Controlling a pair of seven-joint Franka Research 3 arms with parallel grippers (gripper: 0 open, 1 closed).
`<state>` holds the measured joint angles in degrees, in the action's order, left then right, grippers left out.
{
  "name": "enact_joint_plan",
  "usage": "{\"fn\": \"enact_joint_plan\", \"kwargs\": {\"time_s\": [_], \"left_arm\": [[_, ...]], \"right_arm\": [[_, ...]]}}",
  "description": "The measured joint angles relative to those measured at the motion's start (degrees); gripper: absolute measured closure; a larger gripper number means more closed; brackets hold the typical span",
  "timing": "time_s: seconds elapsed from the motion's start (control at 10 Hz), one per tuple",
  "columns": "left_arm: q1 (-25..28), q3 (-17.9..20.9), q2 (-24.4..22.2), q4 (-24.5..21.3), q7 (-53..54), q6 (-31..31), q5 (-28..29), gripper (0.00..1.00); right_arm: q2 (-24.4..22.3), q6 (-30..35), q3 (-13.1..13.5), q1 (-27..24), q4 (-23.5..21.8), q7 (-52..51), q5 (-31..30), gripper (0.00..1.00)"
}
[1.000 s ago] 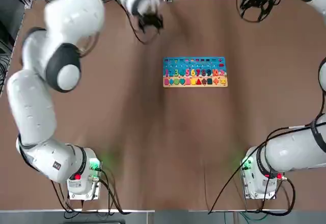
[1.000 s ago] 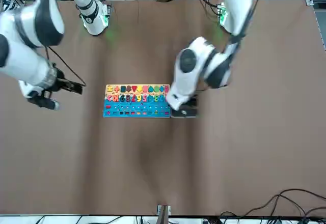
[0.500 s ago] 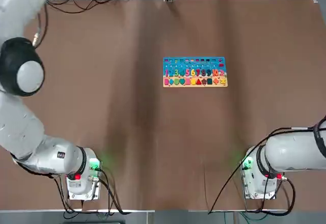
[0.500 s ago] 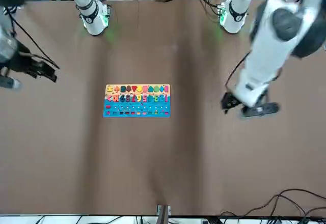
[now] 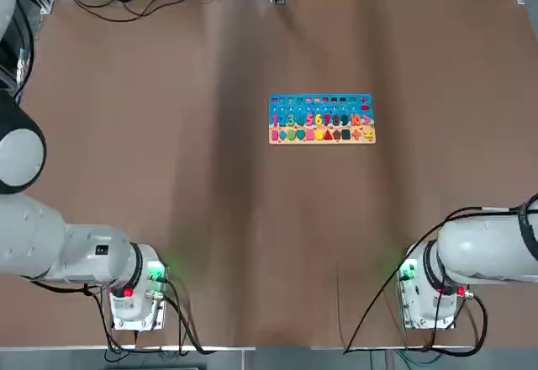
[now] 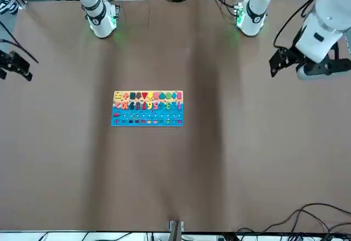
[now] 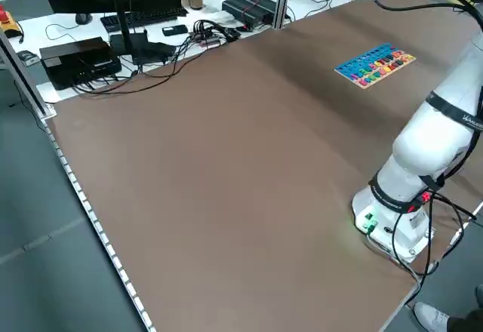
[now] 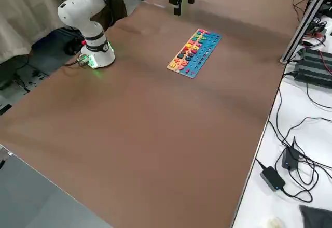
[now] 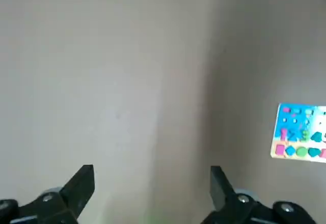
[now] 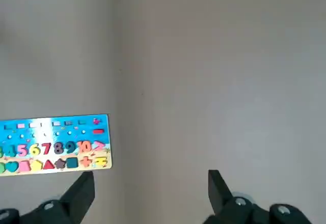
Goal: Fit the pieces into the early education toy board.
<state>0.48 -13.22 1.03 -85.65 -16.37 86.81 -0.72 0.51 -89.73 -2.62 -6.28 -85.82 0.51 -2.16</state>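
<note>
From my station I count one toy board [image 5: 322, 142], well apart from my two grippers, left gripper [image 9: 153, 171] and right gripper [image 10: 152, 175], each having two open fingers, and eleven coloured shapes [image 5: 328, 135] along its tan strip.

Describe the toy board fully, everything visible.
The toy board is a thin, flat rectangle, plastic-looking or painted. Its blue part carries coloured numbers and small bars; a tan strip holds coloured shapes, including a red triangle and an orange cross. It lies flat on the brown table, number side up, touched by neither gripper.
</note>
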Motion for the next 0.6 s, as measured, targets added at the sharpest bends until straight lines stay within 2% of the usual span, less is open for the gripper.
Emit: {"fn": "enact_joint_plan", "kwargs": {"time_s": [0.1, 0.3, 0.6], "left_arm": [[1.0, 1.2, -0.1, 0.0, 2.6, -1.2, -1.8, 0.00], [-1.1, 6.4, -0.1, -0.2, 5.0, -1.9, -3.5, 0.02], [-2.4, 7.2, -0.1, -1.6, 5.9, 0.0, -1.0, 0.04]], "right_arm": [[0.1, -0.8, 0.0, -0.4, 0.0, 0.0, 0.0, 0.01], [0.4, -1.0, -0.4, -0.3, 0.0, 0.1, 0.1, 0.01], [2.8, -3.5, -0.5, -0.3, 0.0, 0.2, 0.1, 0.01]]}}
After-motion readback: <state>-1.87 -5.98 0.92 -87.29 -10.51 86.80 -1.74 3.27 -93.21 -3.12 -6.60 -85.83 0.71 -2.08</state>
